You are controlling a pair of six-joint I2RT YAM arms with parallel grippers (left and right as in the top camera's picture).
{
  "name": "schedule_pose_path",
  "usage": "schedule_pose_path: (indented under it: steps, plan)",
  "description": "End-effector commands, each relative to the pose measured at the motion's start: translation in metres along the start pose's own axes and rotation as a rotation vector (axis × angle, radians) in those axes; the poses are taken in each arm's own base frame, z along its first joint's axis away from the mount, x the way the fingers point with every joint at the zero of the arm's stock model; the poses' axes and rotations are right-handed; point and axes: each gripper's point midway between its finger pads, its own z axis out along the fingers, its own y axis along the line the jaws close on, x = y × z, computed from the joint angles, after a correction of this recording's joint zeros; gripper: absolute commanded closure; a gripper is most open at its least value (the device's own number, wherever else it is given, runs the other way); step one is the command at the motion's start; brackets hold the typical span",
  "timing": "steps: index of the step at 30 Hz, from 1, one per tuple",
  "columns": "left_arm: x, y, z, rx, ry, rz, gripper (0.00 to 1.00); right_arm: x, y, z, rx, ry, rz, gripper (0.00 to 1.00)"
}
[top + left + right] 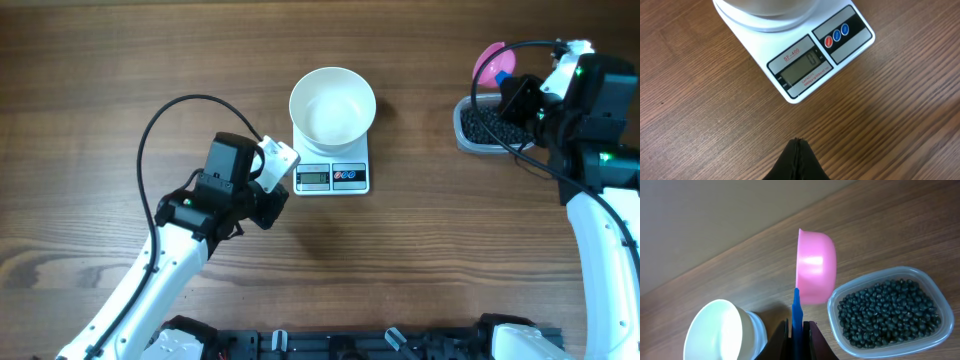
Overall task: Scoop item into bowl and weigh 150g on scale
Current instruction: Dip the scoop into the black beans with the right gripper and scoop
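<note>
White bowl sits empty on scale, mid desk. Right gripper jaws clamp pink scoop by its handle, beside tub of black beans, far right. Left gripper jaws closed, empty. Likely nothing weighed yet.

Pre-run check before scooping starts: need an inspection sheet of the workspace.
Surface: wooden table, nothing spilled seen.
Job's things: empty bowl on scale; beans in clear tub; pink scoop beside tub.
Clutter: nothing seen.
Claws: left claw shut, empty, near scale; right claw shut on scoop's blue handle.
Cables: black cable loops near left claw; second cable arcs near right claw.
Surroundings: plain grey area beyond table edge.
</note>
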Motion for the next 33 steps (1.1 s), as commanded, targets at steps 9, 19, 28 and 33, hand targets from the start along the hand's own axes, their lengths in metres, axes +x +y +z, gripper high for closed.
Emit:
schedule_pose_path:
  steps: [9,19,28,33]
  plan:
    - [0.002,-0.002,0.003,0.019,0.004,0.018,0.0,-0.005,0.005,-0.002,-0.025,-0.005,-0.021,0.96]
    - [0.004,-0.002,0.003,0.021,0.012,0.016,0.0,-0.003,0.011,-0.003,-0.059,0.009,-0.021,0.96]
    - [0.004,-0.002,0.003,0.021,0.012,0.016,0.0,0.012,0.011,-0.003,-0.068,0.068,-0.094,0.96]
    - [0.004,-0.002,0.003,0.021,0.012,0.016,0.0,0.009,-0.001,-0.003,-0.003,0.052,-0.08,0.96]
